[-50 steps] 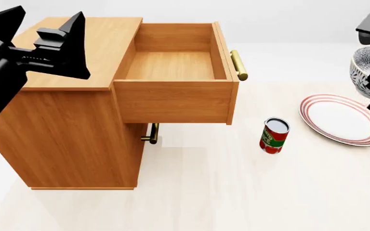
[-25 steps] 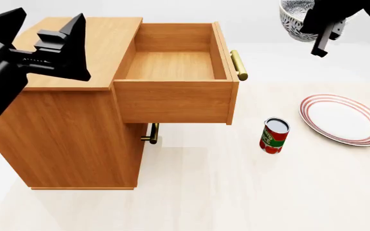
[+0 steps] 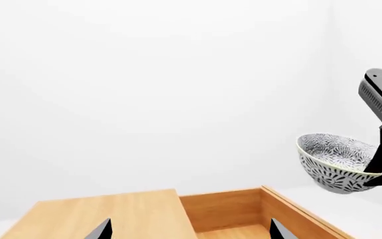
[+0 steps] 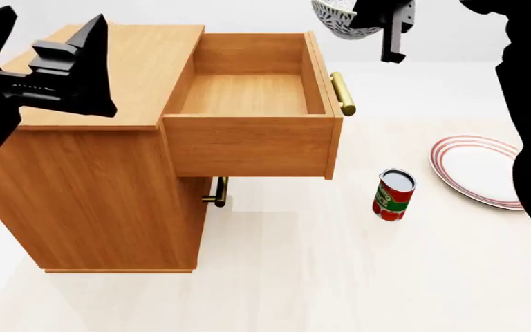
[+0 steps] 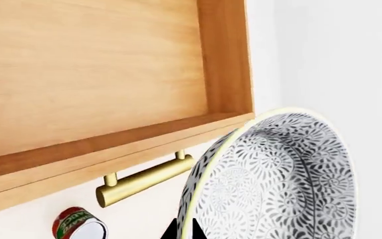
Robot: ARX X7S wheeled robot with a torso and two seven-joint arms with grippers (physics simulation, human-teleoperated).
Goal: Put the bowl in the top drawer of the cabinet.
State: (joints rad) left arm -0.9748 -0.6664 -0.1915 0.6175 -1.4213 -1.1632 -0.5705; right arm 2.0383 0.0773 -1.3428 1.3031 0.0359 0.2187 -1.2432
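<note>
You get bright, even, sharply rendered views; only a soft shadow lies under the boxy light brown wooden cabinet [image 4: 108, 187].

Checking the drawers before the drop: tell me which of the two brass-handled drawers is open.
The top drawer of the light brown wooden cabinet is pulled out and empty; the lower drawer, with the smaller brass handle, is shut.

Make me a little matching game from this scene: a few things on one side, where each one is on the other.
Things:
1. bowl
2. top drawer
3. tin can
4. plate

States:
A. lying flat on the table, at the far right
B. pulled out and empty
C. held up in the air by the right gripper
D. standing upright beside the plate

Pairs: 1-C, 2-B, 3-D, 4-A
</note>
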